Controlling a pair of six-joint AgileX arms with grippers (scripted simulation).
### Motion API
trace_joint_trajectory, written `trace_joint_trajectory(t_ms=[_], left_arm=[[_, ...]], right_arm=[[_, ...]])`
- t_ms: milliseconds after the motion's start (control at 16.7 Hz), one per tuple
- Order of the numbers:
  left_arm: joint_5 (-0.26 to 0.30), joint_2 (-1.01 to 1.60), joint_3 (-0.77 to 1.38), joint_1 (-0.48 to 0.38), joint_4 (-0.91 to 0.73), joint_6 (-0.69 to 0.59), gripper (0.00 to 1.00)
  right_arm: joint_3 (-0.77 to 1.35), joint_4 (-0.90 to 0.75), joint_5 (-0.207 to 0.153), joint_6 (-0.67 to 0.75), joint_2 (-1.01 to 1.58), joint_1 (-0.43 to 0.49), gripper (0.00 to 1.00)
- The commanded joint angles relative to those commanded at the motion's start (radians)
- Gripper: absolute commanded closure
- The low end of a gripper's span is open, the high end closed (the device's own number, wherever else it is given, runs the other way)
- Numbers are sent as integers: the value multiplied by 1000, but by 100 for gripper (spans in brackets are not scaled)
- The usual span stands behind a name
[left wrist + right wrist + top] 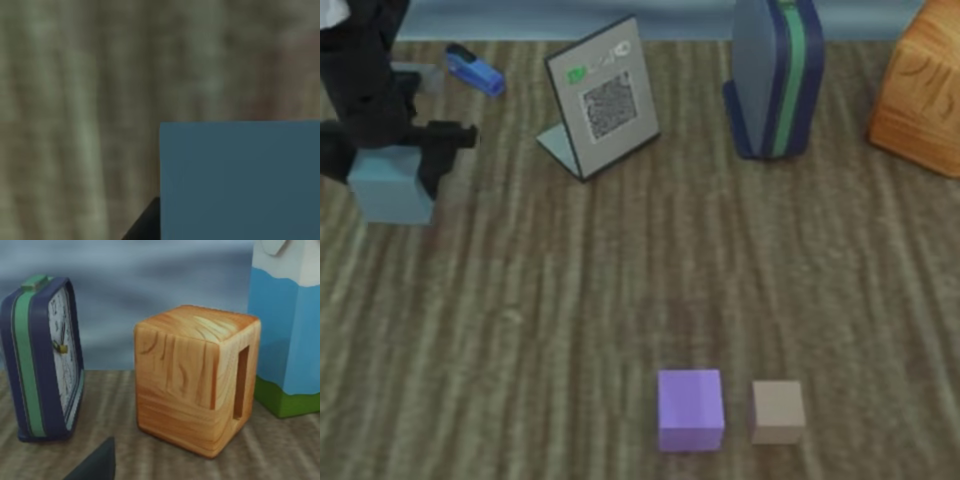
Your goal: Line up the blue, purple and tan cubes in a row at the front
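Note:
The light blue cube (388,190) stands at the far left of the table, toward the back. My left gripper (390,160) is down over it and shut on it. In the left wrist view the blue cube (240,180) fills the frame's corner, with one dark finger (146,222) flush against its side. The purple cube (690,409) and the smaller tan cube (778,411) sit side by side at the front, right of centre. My right arm is outside the top view; one finger (97,464) shows in its wrist view, open and holding nothing.
A dark-blue stapler (475,70) lies behind the blue cube. A QR-code stand (603,97) and a navy-green clock (777,78) stand at the back. An orange wooden block (923,90) sits at the back right, beside a blue-white carton (287,325).

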Motion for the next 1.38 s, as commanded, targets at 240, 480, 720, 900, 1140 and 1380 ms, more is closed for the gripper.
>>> trace_joint_trajectory(t_ms=[240, 480, 720, 900, 1140, 1380], left_arm=[[0, -11, 16, 2, -19, 0, 100], [-1, -40, -23, -41, -9, -36, 100], [-1, -178, -197, -209, 26, -222, 100], [1, -316, -393, -382, 58, -427, 100], [0, -492, -608, -584, 106, -647, 100], [-1, -549, -664, -641, 124, -704, 100]], right_arm=[[0, 0, 0, 0, 0, 0, 0], [0, 0, 0, 0, 0, 0, 0], [0, 0, 0, 0, 0, 0, 0], [0, 0, 0, 0, 0, 0, 0], [0, 0, 0, 0, 0, 0, 0], [0, 0, 0, 0, 0, 0, 0]])
